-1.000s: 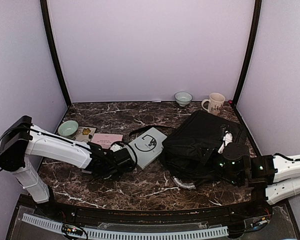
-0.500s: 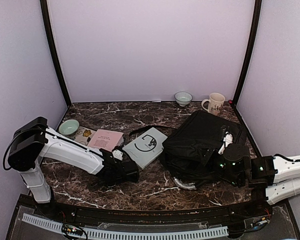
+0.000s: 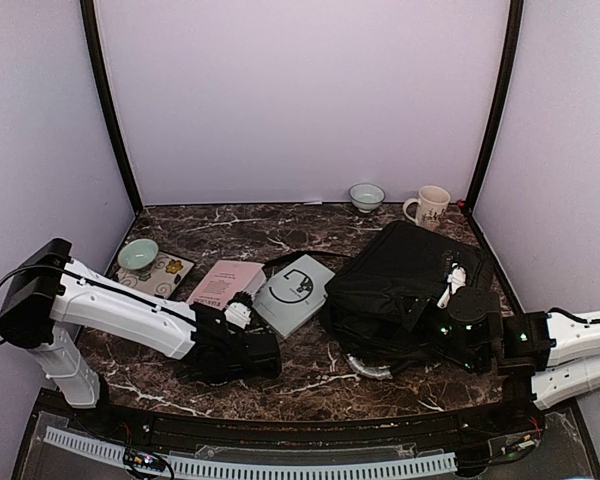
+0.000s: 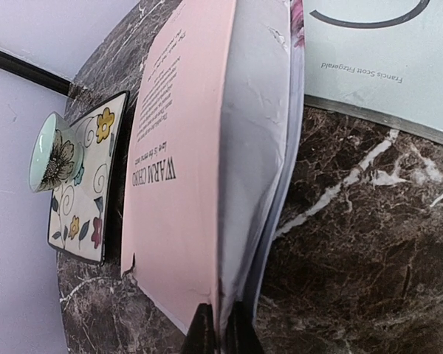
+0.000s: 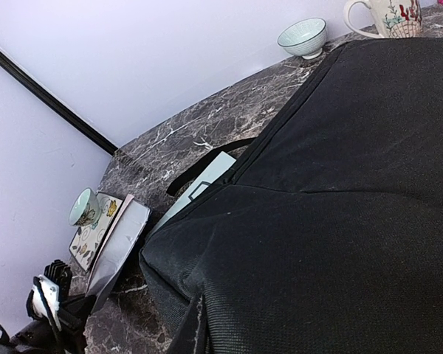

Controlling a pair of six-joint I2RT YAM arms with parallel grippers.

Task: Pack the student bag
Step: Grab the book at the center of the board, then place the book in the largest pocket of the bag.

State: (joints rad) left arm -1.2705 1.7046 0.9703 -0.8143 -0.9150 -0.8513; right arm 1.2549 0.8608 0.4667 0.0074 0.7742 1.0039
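The student bag (image 3: pixel 405 275) is a big black soft bag lying at the right of the table; it fills the right wrist view (image 5: pixel 340 184). My right gripper (image 5: pixel 198 324) is shut on a fold of the bag's top fabric near its front right corner. A pink book (image 3: pixel 225 282) lies left of centre, its near edge raised. My left gripper (image 4: pixel 220 335) is shut on that edge, with the pink cover (image 4: pixel 181 169) and white pages spreading away from the fingers. A grey book (image 3: pixel 295 292) lies flat between the pink book and the bag.
A floral tile (image 3: pixel 168 270) with a green cup (image 3: pixel 137 256) on it sits at the far left. A small bowl (image 3: pixel 366 196) and a mug (image 3: pixel 429 207) stand by the back wall. The bag's black strap (image 3: pixel 280 262) curls behind the grey book.
My left gripper has shut on the pink book's near edge and drawn back toward the table's front, tilting and turning the book. The right arm and bag have not moved.
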